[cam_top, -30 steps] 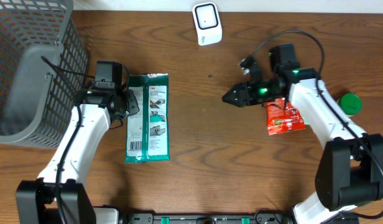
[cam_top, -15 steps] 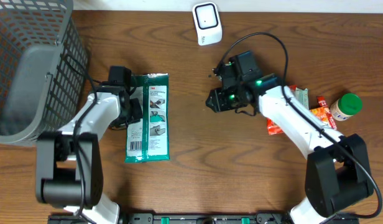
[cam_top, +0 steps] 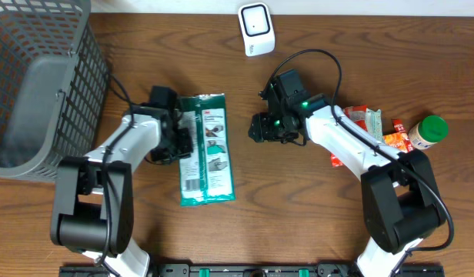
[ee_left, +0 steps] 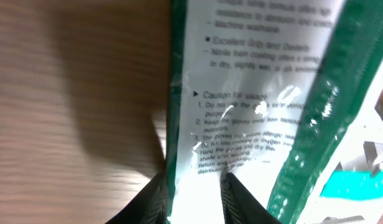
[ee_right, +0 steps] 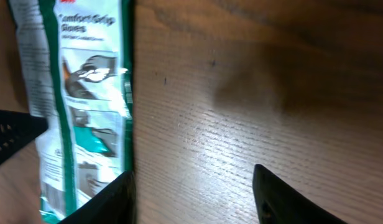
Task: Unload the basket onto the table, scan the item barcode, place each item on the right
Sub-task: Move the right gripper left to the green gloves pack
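Note:
The item is a flat green and white glove packet (cam_top: 208, 150) lying on the wood table, its long side running front to back; its barcode label (cam_top: 191, 182) faces up at the near left. My left gripper (cam_top: 182, 141) is part open, its fingertips on the packet's left part, and in the left wrist view the printed film (ee_left: 253, 93) passes between the two fingers (ee_left: 155, 200). Right of the packet's upper part, my right gripper (cam_top: 256, 128) is open over bare wood, apart from the packet (ee_right: 73, 112). The white scanner (cam_top: 256, 29) stands at the back centre.
A grey wire basket (cam_top: 37, 85) fills the back left corner. At the right lie a red snack packet (cam_top: 346, 154), other small packets (cam_top: 372, 121) and a green-capped bottle (cam_top: 432, 129). Cables loop over the right arm.
The left gripper has drawn the packet to the right and turned it slightly. The right arm has swung left from over the red packet to just beside the glove packet.

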Motion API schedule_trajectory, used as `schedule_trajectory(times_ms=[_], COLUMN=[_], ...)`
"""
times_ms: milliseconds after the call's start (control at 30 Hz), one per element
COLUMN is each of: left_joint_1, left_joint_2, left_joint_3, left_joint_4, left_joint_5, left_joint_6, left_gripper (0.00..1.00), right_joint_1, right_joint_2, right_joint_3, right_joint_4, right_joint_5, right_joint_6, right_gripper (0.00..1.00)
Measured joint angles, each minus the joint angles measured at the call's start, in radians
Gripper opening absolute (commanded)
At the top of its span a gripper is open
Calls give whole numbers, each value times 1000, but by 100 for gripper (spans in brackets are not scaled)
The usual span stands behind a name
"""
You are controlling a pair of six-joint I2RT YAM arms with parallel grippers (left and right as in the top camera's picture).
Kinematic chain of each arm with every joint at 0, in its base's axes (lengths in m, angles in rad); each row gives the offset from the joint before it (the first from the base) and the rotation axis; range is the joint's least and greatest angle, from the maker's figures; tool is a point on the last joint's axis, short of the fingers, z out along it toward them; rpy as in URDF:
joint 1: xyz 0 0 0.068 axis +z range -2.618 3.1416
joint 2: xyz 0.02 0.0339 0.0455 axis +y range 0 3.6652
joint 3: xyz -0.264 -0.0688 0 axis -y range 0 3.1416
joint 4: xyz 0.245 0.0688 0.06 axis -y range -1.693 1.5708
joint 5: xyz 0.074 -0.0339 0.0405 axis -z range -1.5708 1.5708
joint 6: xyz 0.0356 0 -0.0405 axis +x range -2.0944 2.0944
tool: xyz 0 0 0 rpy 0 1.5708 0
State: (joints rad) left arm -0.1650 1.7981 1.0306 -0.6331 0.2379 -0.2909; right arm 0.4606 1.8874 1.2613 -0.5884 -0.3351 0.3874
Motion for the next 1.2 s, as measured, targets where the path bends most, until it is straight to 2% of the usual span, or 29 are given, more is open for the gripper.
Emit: schedule_trajectory(times_ms=[433, 1033, 1200], left_joint_1=[-161, -222, -222], left_joint_2=[1, 2, 2], left_joint_3=[-1, -2, -2], left_joint_4=[77, 142, 143], left_joint_5=[26, 21, 18], left_joint_6=[-20, -24, -24], left_gripper=[31, 30, 30], right_joint_1=[2, 2, 2], right_joint_2=[5, 5, 5], right_joint_3=[-29, -40, -40], right_joint_4=[-49, -21, -28], right_joint_5=[-43, -80, -82], right_joint_6=[14, -26, -32], right_gripper=[54, 56, 61])
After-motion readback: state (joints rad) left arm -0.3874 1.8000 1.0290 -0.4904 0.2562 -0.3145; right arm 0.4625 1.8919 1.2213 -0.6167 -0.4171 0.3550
